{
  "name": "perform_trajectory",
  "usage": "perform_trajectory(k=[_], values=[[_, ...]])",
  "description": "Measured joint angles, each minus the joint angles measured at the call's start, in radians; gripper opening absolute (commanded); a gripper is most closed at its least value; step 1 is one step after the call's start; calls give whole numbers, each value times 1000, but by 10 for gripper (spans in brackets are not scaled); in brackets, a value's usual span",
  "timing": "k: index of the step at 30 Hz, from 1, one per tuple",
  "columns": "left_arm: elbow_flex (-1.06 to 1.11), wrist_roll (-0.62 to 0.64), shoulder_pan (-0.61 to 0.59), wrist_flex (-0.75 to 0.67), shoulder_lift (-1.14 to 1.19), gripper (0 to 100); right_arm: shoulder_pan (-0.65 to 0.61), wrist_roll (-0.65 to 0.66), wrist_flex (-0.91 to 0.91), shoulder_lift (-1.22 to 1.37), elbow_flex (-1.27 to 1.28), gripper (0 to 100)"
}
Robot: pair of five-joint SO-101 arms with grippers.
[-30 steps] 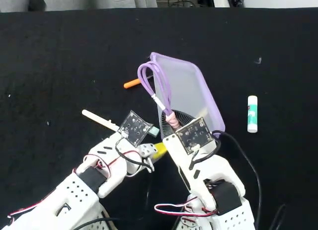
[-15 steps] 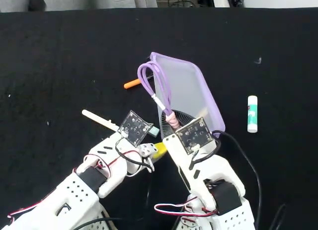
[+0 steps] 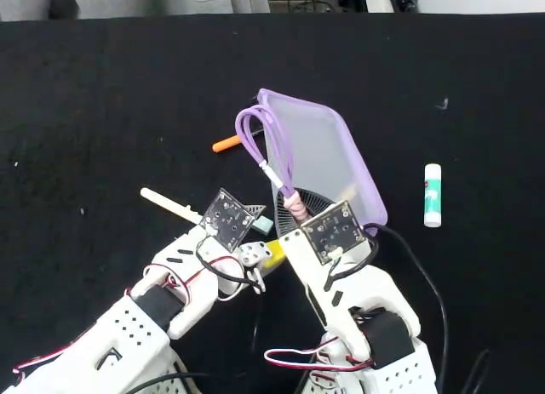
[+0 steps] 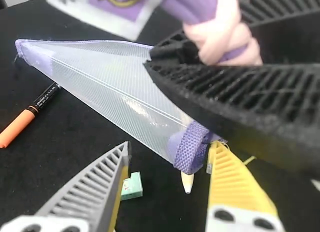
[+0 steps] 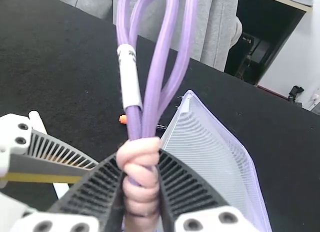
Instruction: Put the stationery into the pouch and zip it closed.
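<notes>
The translucent purple pouch lies in the middle of the table, its near corner raised. My right gripper is shut on the pink knot of the pouch's purple cord loop. My left gripper stands open, its grey finger and yellow finger on either side of the pouch's purple corner tab. A small green eraser and a white pencil lie under the left gripper. An orange pen lies just left of the pouch. A glue stick lies to its right.
The black tabletop stretches wide on the left and at the back. Both arm bases crowd the near edge, side by side. A person's grey clothing shows beyond the far table edge.
My left gripper has shifted a little at the pouch's near corner. The right gripper, the cord and the loose stationery have kept still.
</notes>
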Motion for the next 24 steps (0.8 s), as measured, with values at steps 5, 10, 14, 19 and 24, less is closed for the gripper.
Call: perform_trajectory(k=[5, 10, 14, 19, 24], values=[[0, 0, 0, -5, 0, 130, 0, 0, 0, 0, 0, 11], [5, 0, -41, -98, 2, 66, 0, -2, 0, 0, 0, 11], [23, 2, -51, -147, 3, 81, 0, 0, 0, 0, 0, 11], [23, 2, -57, -160, 3, 32, 0, 0, 0, 0, 0, 11], [23, -91, -58, -160, 8, 28, 0, 0, 35, 0, -5, 11]])
